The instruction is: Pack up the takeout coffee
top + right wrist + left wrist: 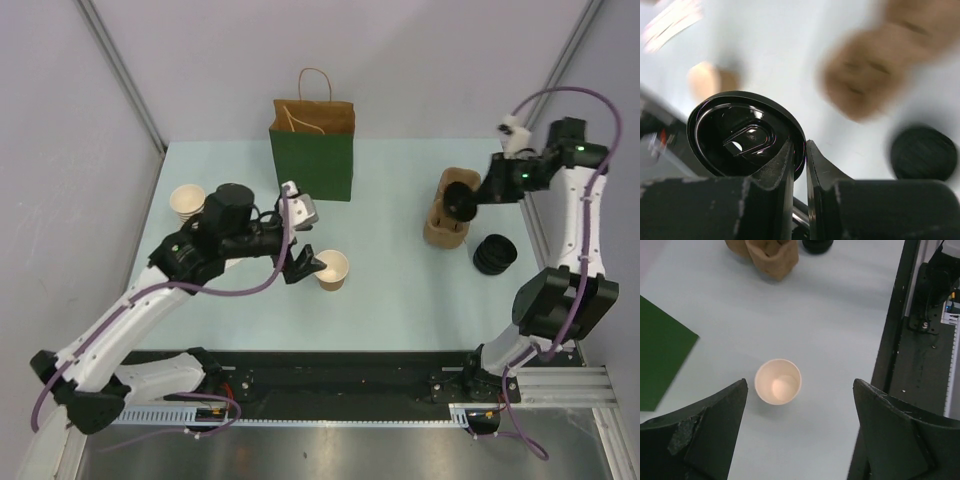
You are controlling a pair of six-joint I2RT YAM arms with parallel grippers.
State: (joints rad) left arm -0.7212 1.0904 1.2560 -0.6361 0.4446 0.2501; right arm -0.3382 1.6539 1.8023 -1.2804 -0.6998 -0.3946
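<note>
No writing, label, brand, number or sign could be read in any view. The green bag showed a plain face. The paper cup was unprinted where visible. The black lid carried only a raised oval moulding, with any marks on it too small to make out.

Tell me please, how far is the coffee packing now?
Done: one cup stands alone, away from the stack, lidless. In hand: the right gripper pinches a black lid, held up near the carriers; the left gripper is open at the cup, not gripping it. Left: lid on the cup, then the cup into the green bag.
</note>
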